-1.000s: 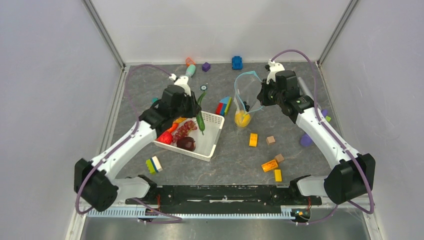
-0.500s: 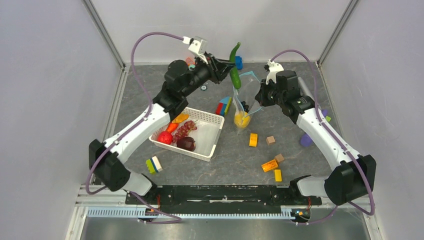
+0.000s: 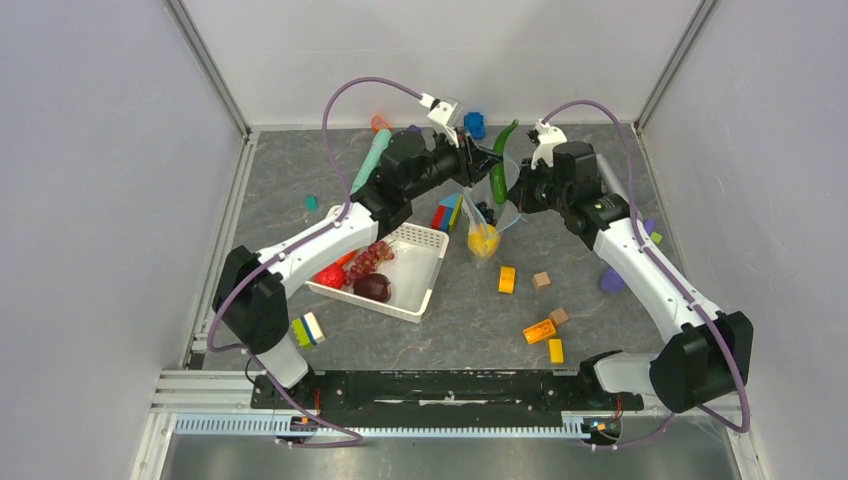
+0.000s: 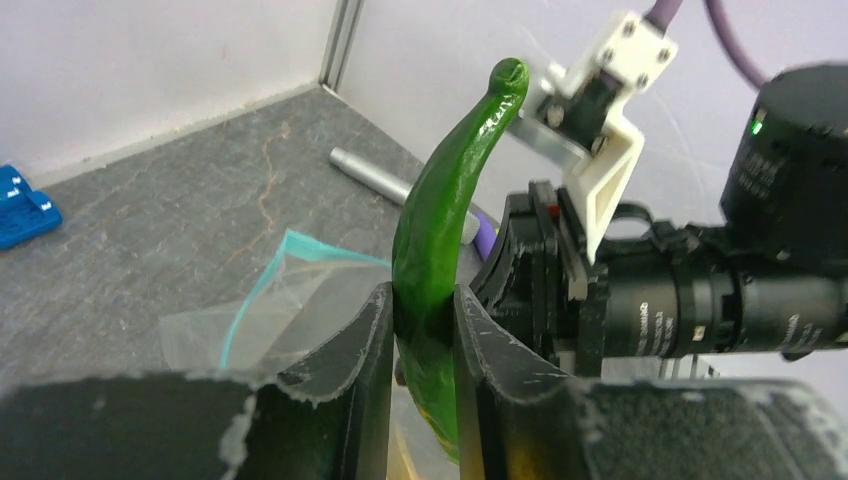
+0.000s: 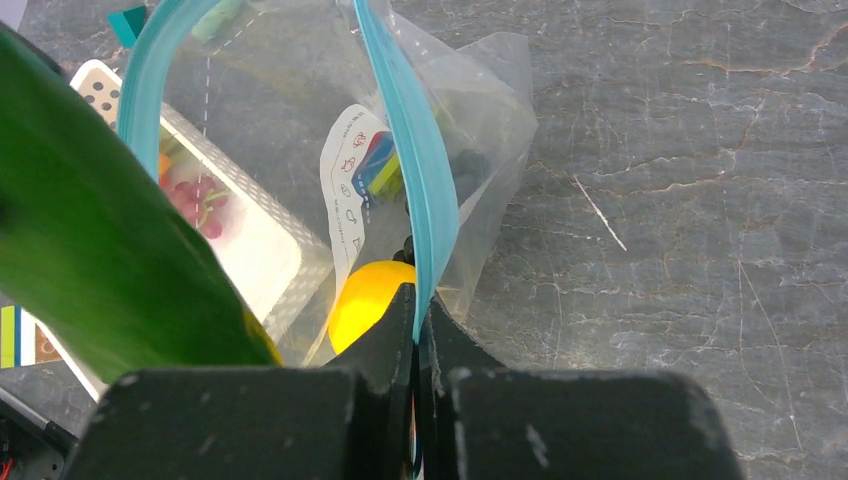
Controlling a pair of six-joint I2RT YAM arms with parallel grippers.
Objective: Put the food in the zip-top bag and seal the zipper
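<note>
Within a second the left hand [image 3: 488, 162], clamped on the green pod [image 3: 501, 158], has swung from the white basket [image 3: 435, 275] to the raised mouth of the zip-top bag [image 3: 478, 205] (a yellow fruit [image 3: 484, 239] already lies inside). The pod hangs upright over the opening, not yet in, so a release looks due. The left arm reaches far and right across the bench [image 3: 470, 320]. The right hand [image 3: 517, 192] is pinched shut on the zipper [image 5: 412, 180], holding the bag open.

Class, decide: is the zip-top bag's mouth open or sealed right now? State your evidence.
Open: the two teal strips of the zipper stand well apart; the right gripper pinches one.
</note>
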